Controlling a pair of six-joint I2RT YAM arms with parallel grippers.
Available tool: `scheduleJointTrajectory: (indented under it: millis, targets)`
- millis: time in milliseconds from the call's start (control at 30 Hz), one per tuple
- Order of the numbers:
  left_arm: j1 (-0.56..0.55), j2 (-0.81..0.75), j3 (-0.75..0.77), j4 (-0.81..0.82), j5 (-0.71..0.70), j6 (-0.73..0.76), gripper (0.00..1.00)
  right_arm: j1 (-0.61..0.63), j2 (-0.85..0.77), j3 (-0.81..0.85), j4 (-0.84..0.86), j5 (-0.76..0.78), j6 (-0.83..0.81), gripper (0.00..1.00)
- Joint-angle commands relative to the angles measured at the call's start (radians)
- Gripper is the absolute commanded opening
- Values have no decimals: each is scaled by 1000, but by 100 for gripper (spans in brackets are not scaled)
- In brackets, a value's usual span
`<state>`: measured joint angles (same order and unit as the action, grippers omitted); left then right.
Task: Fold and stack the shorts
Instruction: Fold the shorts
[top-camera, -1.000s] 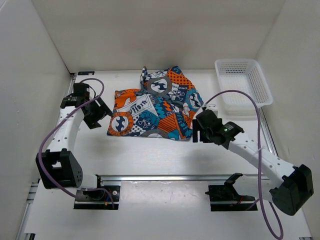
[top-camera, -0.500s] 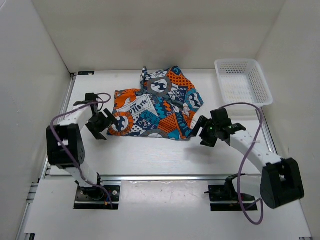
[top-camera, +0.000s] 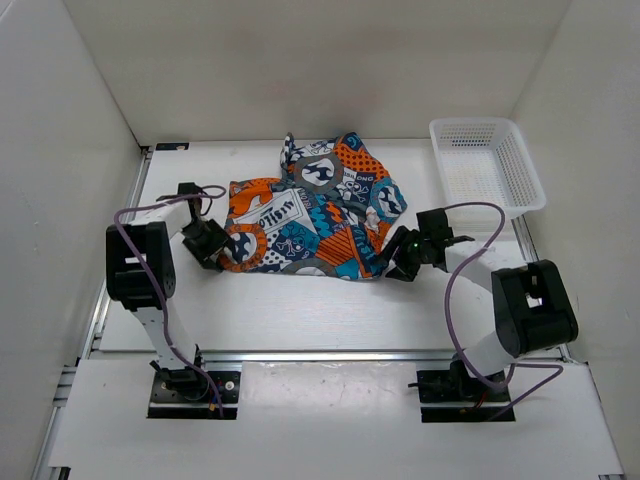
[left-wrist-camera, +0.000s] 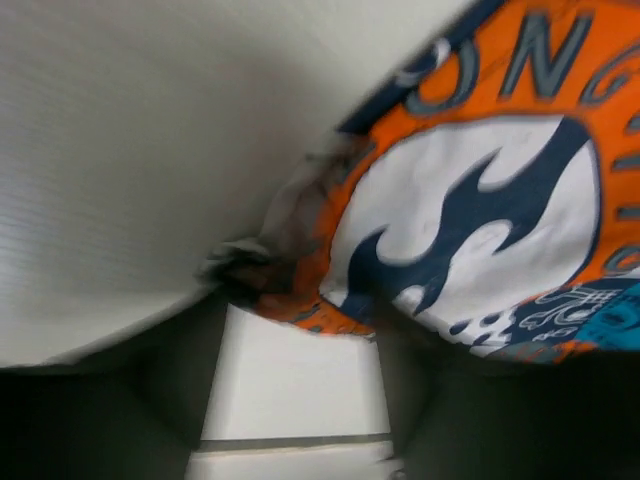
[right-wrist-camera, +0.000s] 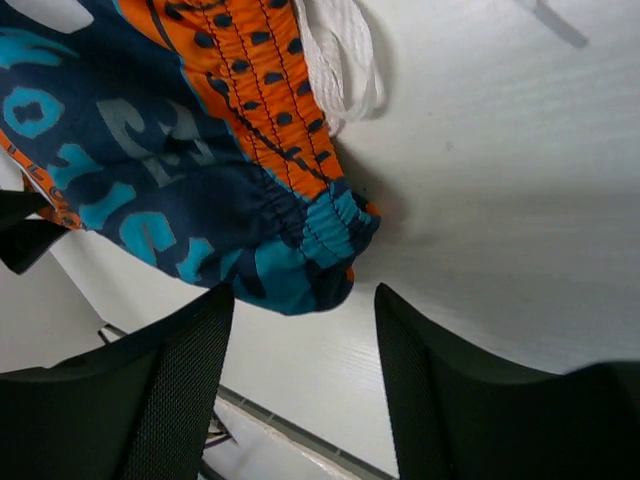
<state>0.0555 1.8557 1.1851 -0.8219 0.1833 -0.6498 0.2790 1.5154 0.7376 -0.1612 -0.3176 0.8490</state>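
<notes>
The shorts (top-camera: 310, 215) lie spread out in the middle of the table, in a busy orange, turquoise, navy and white print. My left gripper (top-camera: 212, 245) sits low at their lower-left corner. In the blurred left wrist view that orange corner (left-wrist-camera: 300, 295) lies right at the tips of my left gripper (left-wrist-camera: 300, 325), whose jaws stand apart with bare table between them. My right gripper (top-camera: 400, 262) is at the lower-right corner. In the right wrist view the turquoise waistband corner (right-wrist-camera: 300, 265) pokes between the open mesh fingers (right-wrist-camera: 170, 390) of my right gripper (right-wrist-camera: 305, 300). Neither gripper holds cloth.
A white plastic basket (top-camera: 487, 175) stands at the back right. White walls close in the table on the left, back and right. A metal rail (top-camera: 330, 355) runs along the near edge by the arm bases. A white drawstring (right-wrist-camera: 345, 60) lies beside the shorts.
Both arms have dropped and swung in toward the shorts, the left to the lower-left corner and the right to the lower-right corner. Both pairs of jaws have narrowed somewhat.
</notes>
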Motion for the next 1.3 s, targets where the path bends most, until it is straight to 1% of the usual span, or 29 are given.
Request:
scheduleJointTrajectory:
  millis: [0, 67, 100, 167, 200, 233, 300, 367, 400, 433, 467, 533, 567, 600, 667, 700, 800, 867, 933, 967, 1000, 1033, 1067, 1100, 1133, 1200, 1267]
  targets:
    - [-8, 31, 39, 46, -11, -8, 48, -1, 25, 37, 65, -8, -7, 56]
    - [-8, 31, 48, 46, -11, -8, 22, -1, 54, 37, 75, -8, 2, 49]
    - [-8, 31, 48, 46, -11, -8, 10, -1, 75, 48, 75, -8, 2, 42]
    - [-8, 19, 48, 46, -11, -8, 10, -1, 89, 48, 100, -8, 31, 32]
    - [-8, 10, 48, 46, -2, -8, 10, -1, 89, 57, 100, -8, 32, 25]
    - [-8, -1, 48, 46, -2, -8, 10, -1, 89, 72, 100, -8, 32, 11]
    - [-8, -44, 57, 46, -2, -8, 10, 8, 66, 103, 46, 24, 22, 1]
    - [-8, -73, 82, 34, -2, -8, 10, 8, 43, 152, -24, 58, 4, 0]
    - [-8, -96, 99, 9, -2, -8, 10, 8, 17, 172, -50, 99, -20, 0]
    - [-8, -110, 119, -6, 8, 2, 10, 8, 3, 219, -76, 119, -34, 0]
    - [3, -124, 167, -28, 19, 15, 10, 8, -10, 245, -125, 136, -48, 0]
    - [3, -191, 215, -83, 41, 15, 10, 8, -50, 304, -173, 164, -91, 0]
    - [3, -222, 261, -94, 41, 15, 10, 8, -84, 356, -217, 188, -102, 0]
    - [3, -280, 286, -106, 41, 15, 10, 8, -102, 376, -234, 199, -111, 0]
    - [3, -326, 336, -155, 41, 15, 10, 8, -139, 414, -268, 230, -143, 0]
    - [3, -341, 390, -175, 32, 24, 10, 8, -171, 425, -297, 244, -154, 0]
    - [3, -386, 470, -233, 21, 24, 10, 8, -207, 482, -365, 276, -198, 0]
    - [3, -418, 501, -243, 30, 33, 10, 8, -218, 528, -402, 276, -232, 0]
    - [3, -447, 557, -264, 30, 33, 10, 19, -244, 615, -461, 276, -260, 0]
    - [3, -481, 583, -278, 30, 33, 10, 19, -270, 647, -477, 276, -301, 0]
    - [3, -498, 611, -287, 30, 33, 10, 28, -287, 708, -488, 261, -326, 0]
    - [27, -519, 661, -287, 39, 33, 10, 28, -306, 738, -503, 247, -350, 0]
    - [27, -568, 685, -274, 63, 33, 10, 28, -343, 767, -512, 215, -401, 0]
    - [41, -593, 712, -273, 64, 33, 10, 28, -360, 831, -526, 206, -425, 0]
    - [41, -631, 784, -273, 53, 33, 10, 28, -392, 865, -562, 206, -447, 0]
    - [41, -664, 855, -273, 33, 33, 10, 28, -420, 966, -599, 154, -511, 0]
    - [41, -705, 947, -273, 22, 33, 10, 28, -458, 1026, -650, 117, -562, 0]
